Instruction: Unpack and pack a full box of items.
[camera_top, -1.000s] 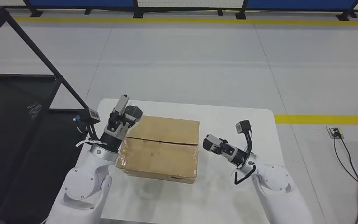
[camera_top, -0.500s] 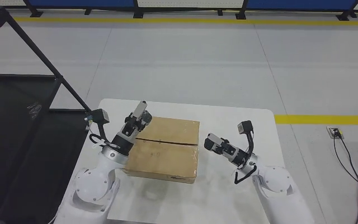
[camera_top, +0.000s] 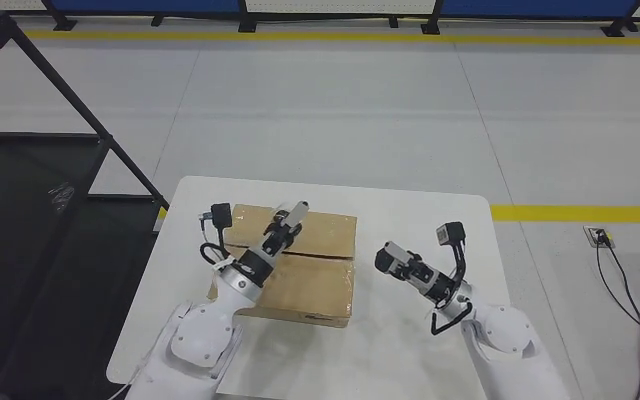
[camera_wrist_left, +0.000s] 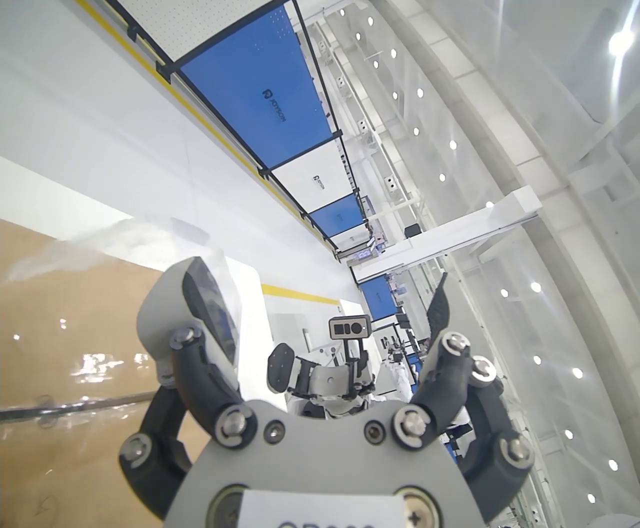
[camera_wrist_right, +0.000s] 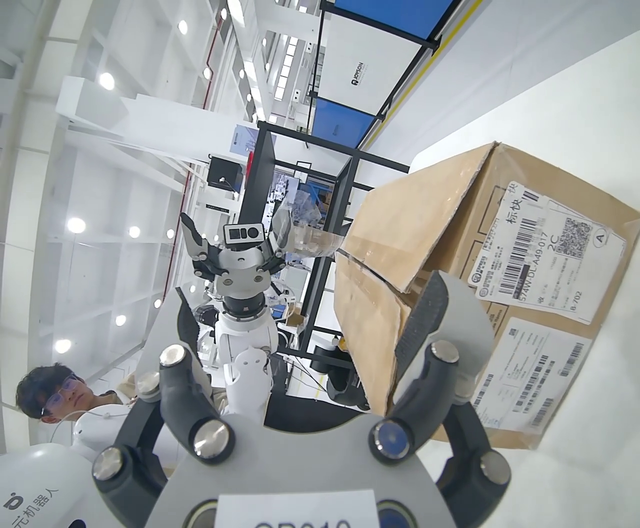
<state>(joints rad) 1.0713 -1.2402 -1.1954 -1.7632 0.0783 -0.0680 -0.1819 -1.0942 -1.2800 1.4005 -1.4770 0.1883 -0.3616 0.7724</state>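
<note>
- cardboard box: brown corrugated board, rectangular, top flaps closed, glossy clear tape along the seam; sits mid-table, on its smooth white top.
- left gripper: above the box top, fingers spread wide.
- right gripper: near the box's end face, fingers apart, not touching it.
- white shipping labels on that end face: barcodes, one QR square.

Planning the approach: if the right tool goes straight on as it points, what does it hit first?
Most likely the left arm: the right tool, open, points slightly upward toward it, over the cardboard box. Height is unclear from above.
</note>
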